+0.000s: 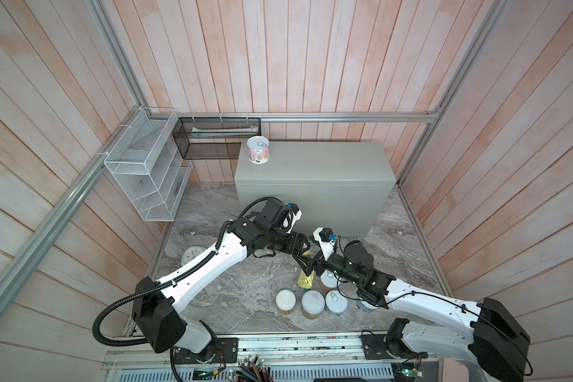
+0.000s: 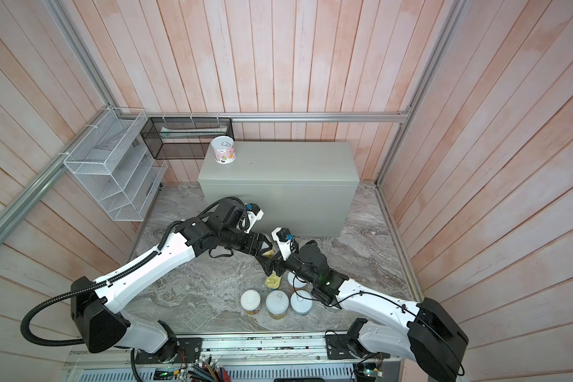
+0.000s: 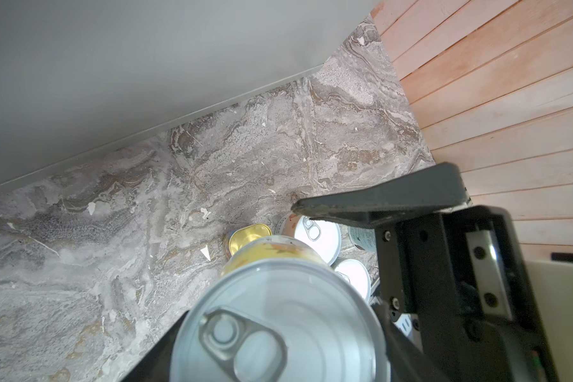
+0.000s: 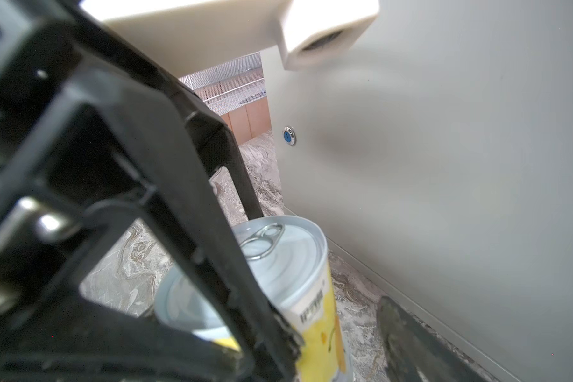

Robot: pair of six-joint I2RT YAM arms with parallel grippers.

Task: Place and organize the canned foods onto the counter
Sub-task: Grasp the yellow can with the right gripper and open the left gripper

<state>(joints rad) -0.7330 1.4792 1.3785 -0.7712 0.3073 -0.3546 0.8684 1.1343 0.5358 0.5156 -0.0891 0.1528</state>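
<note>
Left pincer (image 1: 304, 248) clamped on yellow can (image 3: 278, 324), just in front of the counter (image 1: 328, 165); right pincer (image 1: 308, 266) spread wide beside it.
Rigid metal, probably hefty if full, slick label: you'd best squeeze mid-wall, keep it upright, and stay off the pull-tab lid.

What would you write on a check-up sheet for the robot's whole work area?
Surface: grey veined marble top.
Job's things: pink can standing on the grey box; yellow can in a gripper; gold tin and at least four cans grouped on the marble.
Clutter: round clock by the left arm.
Grippers: left gripper shut on the yellow can; right gripper open, close beside it.
Cables: ribbed black hose on the left arm; thin wire on the right arm; coloured wires at the front.
Surroundings: plank walls, white wire rack, black mesh basket.
</note>
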